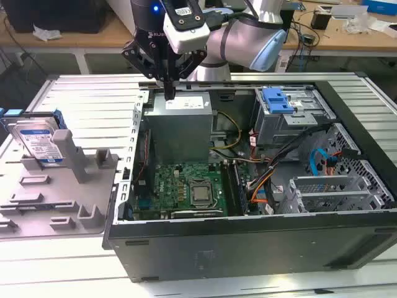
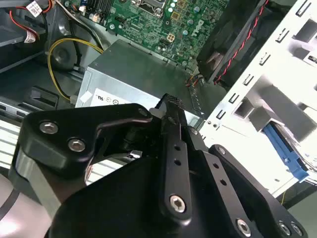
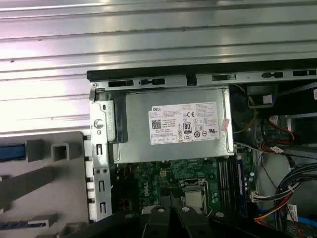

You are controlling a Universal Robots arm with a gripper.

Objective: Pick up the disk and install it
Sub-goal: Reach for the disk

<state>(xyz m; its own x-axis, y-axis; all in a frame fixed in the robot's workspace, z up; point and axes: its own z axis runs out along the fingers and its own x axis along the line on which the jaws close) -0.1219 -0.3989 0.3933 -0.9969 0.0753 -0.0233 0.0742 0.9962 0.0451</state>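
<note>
Pincer: the black two-fingered pincer (image 1: 169,92) on the silver-and-white arm hangs point-down over the open black computer case (image 1: 248,248). Its tips are just above the grey metal power supply box (image 1: 180,124), near the box's far edge.
Pincer state: clenched, the fingers pressed together with nothing between them. The second wrist view shows the pincer (image 2: 171,106) the same way, above the power supply box (image 2: 133,74).
Disk position: the flat rectangular silver hard drive (image 1: 37,139) is outside the case, well apart from the pincer, towards the exterior view's left. It stands on edge in a slot of a grey plastic holder block (image 1: 74,180).
Disk look: a white-and-blue label faces the exterior camera. A blue plastic frame shows along the top and side edges. The disk leans slightly rather than standing fully upright.
Holder: it rests on the ribbed aluminium desk (image 1: 62,261), just beside the case wall.
Case interior: a green motherboard (image 1: 186,186) lies below the power supply box. A blue plastic latch (image 1: 277,100) sits on the metal drive cage at the far right.
First wrist view: the labelled power supply box (image 3: 173,126) lies directly beneath the camera.
</note>
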